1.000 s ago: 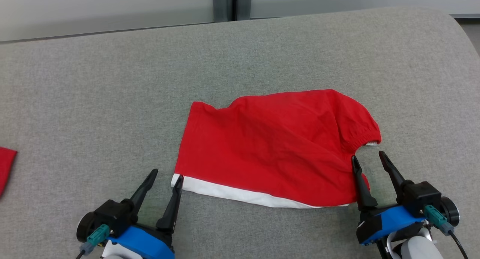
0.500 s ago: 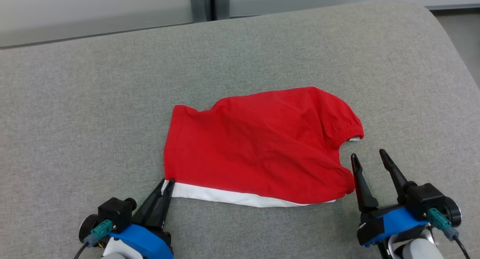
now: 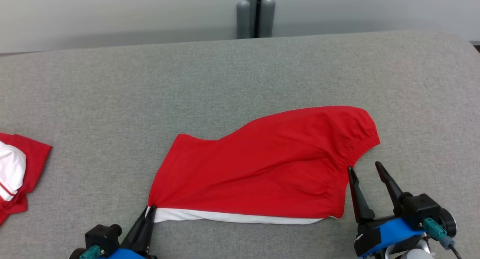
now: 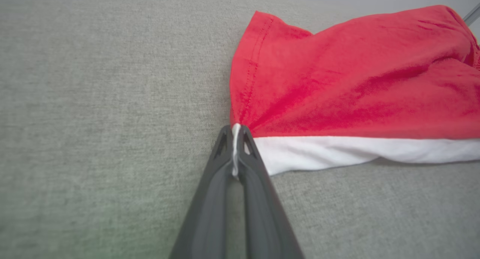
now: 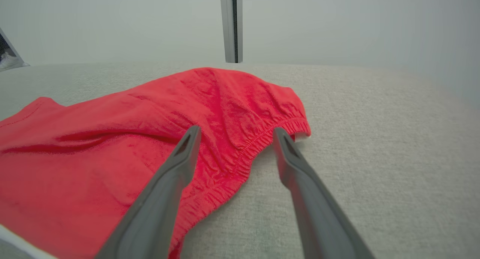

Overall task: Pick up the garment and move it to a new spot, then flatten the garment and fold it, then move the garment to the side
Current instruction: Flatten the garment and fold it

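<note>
1. Garment (image 3: 262,165) (image 4: 356,71) (image 5: 112,139): a red piece lying spread on the grey cloth-covered bench (image 3: 112,101), near the bench's front edge and a little right of centre in the head view.
2. A white band (image 3: 232,216) (image 4: 356,152) runs along the garment's near edge, and a gathered elastic edge (image 3: 360,148) (image 5: 258,144) closes its right end.
3. The left fingers (image 3: 144,223) (image 4: 219,169) are pressed together, pinching the garment's near left corner, where the white band meets the red cloth. A strip of white shows between the tips in the left wrist view.
4. Creases in the red cloth fan out from that pinched corner toward the garment's middle.
5. The right fingers (image 3: 356,191) (image 5: 176,169) are spread and hold nothing. They sit at the garment's near right end, beside the elastic edge.
6. In the right wrist view one finger lies over the red cloth and the other over bare bench, with the elastic edge running between them; whether either touches the cloth cannot be told.
7. A second garment (image 3: 22,165), red and white, lies crumpled at the bench's far left, well apart from the first.
8. Beyond the bench stands a grey post (image 3: 255,13) against a pale wall (image 3: 112,15).
</note>
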Controlling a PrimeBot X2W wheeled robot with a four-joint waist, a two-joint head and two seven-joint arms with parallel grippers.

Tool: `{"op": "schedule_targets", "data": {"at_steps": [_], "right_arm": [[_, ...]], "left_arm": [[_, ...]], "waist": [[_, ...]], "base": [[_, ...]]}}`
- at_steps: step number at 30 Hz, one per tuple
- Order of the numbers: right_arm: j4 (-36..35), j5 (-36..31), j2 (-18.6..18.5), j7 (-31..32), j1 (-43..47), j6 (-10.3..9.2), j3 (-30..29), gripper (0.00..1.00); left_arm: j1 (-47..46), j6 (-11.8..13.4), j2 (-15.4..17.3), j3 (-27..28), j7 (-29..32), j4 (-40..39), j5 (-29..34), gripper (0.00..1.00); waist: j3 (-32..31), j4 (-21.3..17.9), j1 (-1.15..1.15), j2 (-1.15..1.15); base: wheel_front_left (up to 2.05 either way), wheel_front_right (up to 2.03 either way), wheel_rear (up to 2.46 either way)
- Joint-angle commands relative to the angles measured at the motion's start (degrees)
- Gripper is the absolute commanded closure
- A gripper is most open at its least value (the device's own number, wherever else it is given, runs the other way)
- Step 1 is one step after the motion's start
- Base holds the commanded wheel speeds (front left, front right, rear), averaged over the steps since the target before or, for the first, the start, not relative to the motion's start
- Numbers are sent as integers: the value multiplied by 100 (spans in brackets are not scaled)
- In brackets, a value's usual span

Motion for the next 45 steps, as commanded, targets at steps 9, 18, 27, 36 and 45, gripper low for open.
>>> {"op": "schedule_targets", "data": {"at_steps": [9, 18, 27, 36, 45], "right_arm": [[-14, 66, -25, -3, 118, 0, 127, 0], [-42, 32, -31, -2, 448, 0, 546, 0], [154, 51, -26, -2, 859, 0, 700, 0], [402, -2, -25, -2, 935, 0, 584, 0], [772, 228, -23, -2, 775, 1, 521, 0]], "left_arm": [[200, -7, -354, 475, -2, 19, 476, 0], [410, -7, -673, 1167, -2, -357, 1180, 0], [730, -7, -960, 1726, -2, -356, 1699, 0], [896, -7, -1115, 1927, -1, -168, 1922, 0], [882, -7, -1144, 1896, -1, -166, 1929, 0]], "waist": [[-279, 135, 0, 0], [-600, 120, 0, 0], [-985, 67, 0, 0], [-1204, 175, 0, 0], [-1162, 289, 0, 0]], "base": [[0, 0, 0], [0, 0, 0], [0, 0, 0], [0, 0, 0], [0, 0, 0]]}}
